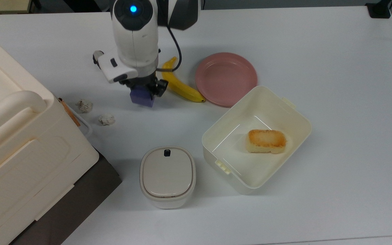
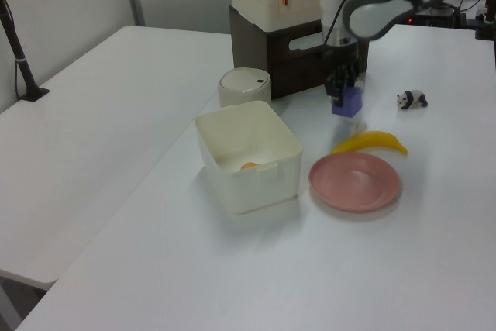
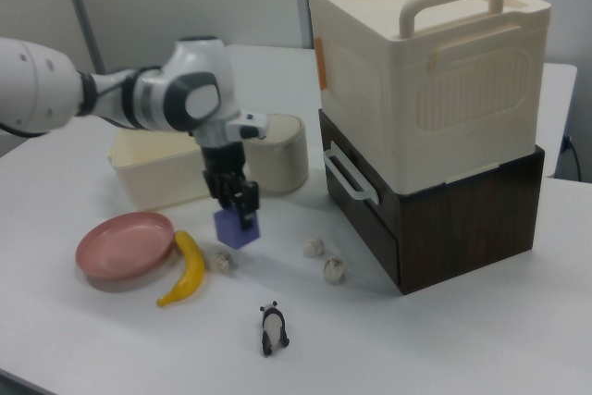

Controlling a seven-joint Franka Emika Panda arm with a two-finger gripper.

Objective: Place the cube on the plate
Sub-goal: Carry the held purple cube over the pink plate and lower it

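Arm vertical, tool point(image 3: 235, 203) pointing down, clamping cube point(image 3: 238, 226) above table, beside banana point(image 3: 184, 270).

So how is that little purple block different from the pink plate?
The cube is a small blue-purple block, while the plate is round, flat, pink and far wider. The cube is clamped in the gripper and lifted off the table; the plate rests on the table beside the banana. The plate has nothing on it. Both are plain, single-coloured things.
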